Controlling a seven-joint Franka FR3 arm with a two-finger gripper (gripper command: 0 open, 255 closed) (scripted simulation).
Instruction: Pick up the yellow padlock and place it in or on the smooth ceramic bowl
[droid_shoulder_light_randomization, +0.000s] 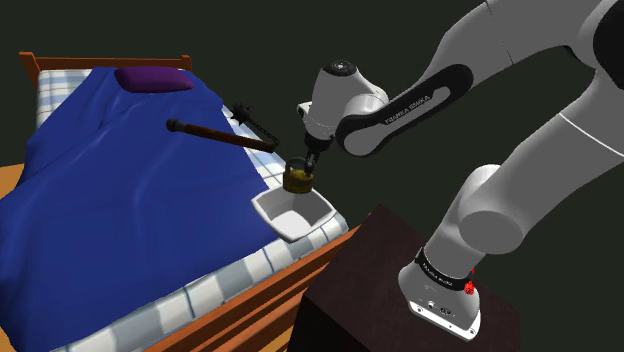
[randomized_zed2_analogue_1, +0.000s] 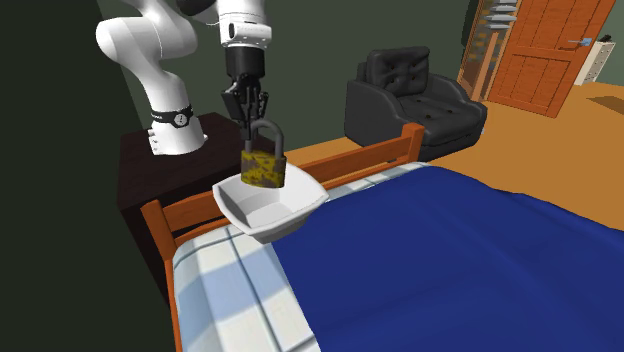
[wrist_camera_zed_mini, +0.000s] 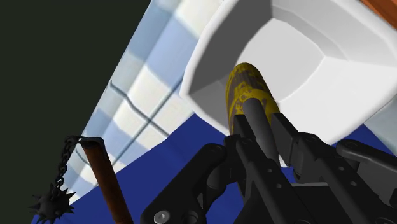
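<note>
A yellow, brown-mottled padlock (droid_shoulder_light_randomization: 298, 179) (randomized_zed2_analogue_1: 264, 166) (wrist_camera_zed_mini: 249, 92) with a dark shackle hangs just above the white square bowl (droid_shoulder_light_randomization: 283, 222) (randomized_zed2_analogue_1: 285, 214) (wrist_camera_zed_mini: 331, 83). The black gripper (droid_shoulder_light_randomization: 312, 157) (randomized_zed2_analogue_1: 250, 124) (wrist_camera_zed_mini: 259, 127) points down and is shut on the padlock's shackle. The bowl sits on the bed's checked sheet near the wooden edge, directly beneath the padlock. In the second exterior view the padlock's lower edge is level with the bowl's rim.
A blue blanket (droid_shoulder_light_randomization: 110, 200) (randomized_zed2_analogue_1: 450, 270) covers most of the bed. A spiked flail with a brown handle (droid_shoulder_light_randomization: 215, 132) (wrist_camera_zed_mini: 105, 181) lies on the bed beyond the bowl. A purple pillow (droid_shoulder_light_randomization: 152, 78) is at the headboard. A black armchair (randomized_zed2_analogue_1: 412, 98) and the dark stand (droid_shoulder_light_randomization: 400, 290) are both beyond the same end of the bed.
</note>
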